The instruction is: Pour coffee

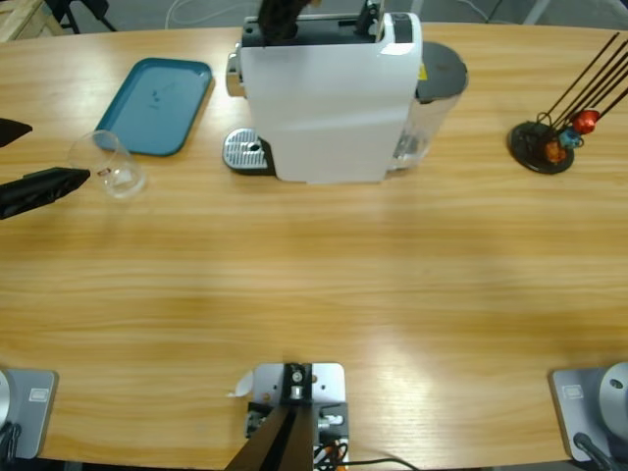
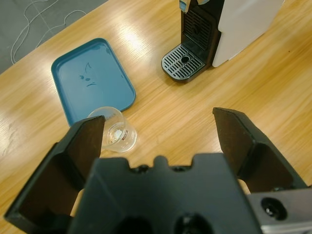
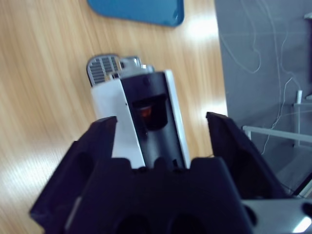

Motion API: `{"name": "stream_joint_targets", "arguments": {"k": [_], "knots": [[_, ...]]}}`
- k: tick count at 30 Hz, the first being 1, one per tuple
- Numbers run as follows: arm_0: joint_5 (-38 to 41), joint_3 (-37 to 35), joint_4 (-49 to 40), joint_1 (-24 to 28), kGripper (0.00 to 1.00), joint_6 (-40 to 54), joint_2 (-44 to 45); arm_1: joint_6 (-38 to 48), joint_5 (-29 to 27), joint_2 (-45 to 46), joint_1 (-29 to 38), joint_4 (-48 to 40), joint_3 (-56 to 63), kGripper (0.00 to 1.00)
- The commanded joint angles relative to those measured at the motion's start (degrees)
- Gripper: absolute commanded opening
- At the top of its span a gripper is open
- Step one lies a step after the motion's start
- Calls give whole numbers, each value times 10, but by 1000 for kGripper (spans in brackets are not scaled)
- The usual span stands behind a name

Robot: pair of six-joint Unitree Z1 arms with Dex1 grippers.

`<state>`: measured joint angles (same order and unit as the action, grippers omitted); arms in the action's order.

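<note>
A clear glass cup [image 1: 110, 165] [image 2: 117, 134] stands on the table just off the corner of a teal tray [image 1: 157, 105] [image 2: 92, 78]. My left gripper [image 1: 49, 157] [image 2: 161, 126] is open at the table's left edge, with the cup just beyond its left jaw. A white coffee machine [image 1: 329, 98] [image 2: 234, 24] [image 3: 141, 126] stands at the back, and its drip grate [image 1: 245, 149] [image 2: 184, 62] has nothing on it. My right gripper [image 3: 161, 122] is open above the machine's top, where an orange capsule [image 3: 145, 111] sits in the dark slot. Coffee is not in view.
A black capsule stand [image 1: 542, 145] with thin rods and a few orange and red capsules stands at the far right. The machine's water tank [image 1: 432, 98] sticks out on its right side. Bare wood fills the front half of the table [image 1: 324, 294].
</note>
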<state>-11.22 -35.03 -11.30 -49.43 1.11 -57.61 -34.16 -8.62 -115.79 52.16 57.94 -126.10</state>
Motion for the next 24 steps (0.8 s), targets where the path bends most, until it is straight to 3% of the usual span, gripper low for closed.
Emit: {"name": "stream_joint_targets", "arguments": {"k": [1, 2, 5, 7, 10, 13, 18, 24], "knots": [[-3, 23, 13, -8, 964, -3, -17, 37, -8, 60, 60, 62, -27, 612], [-3, 25, 15, -8, 964, -3, -14, 48, -3, 79, 61, 71, -26, 501], [-3, 30, 21, -8, 962, -3, -1, 94, 18, 145, 62, 82, -19, 6], [-3, 33, 23, -8, 959, -3, 5, 130, 22, 188, 61, 81, 0, 0], [-4, 33, 24, -8, 959, -1, 9, 197, -13, 250, 61, 48, 79, 0], [-3, 36, 29, -8, 959, 2, 4, 268, -53, 328, 52, -86, 252, 0], [-6, 60, 64, -8, 954, 16, 17, 362, -29, 394, 24, -233, 433, 0], [-5, 59, 71, -8, 954, 25, -1, 281, -221, 376, 25, -304, 496, 0]]}}
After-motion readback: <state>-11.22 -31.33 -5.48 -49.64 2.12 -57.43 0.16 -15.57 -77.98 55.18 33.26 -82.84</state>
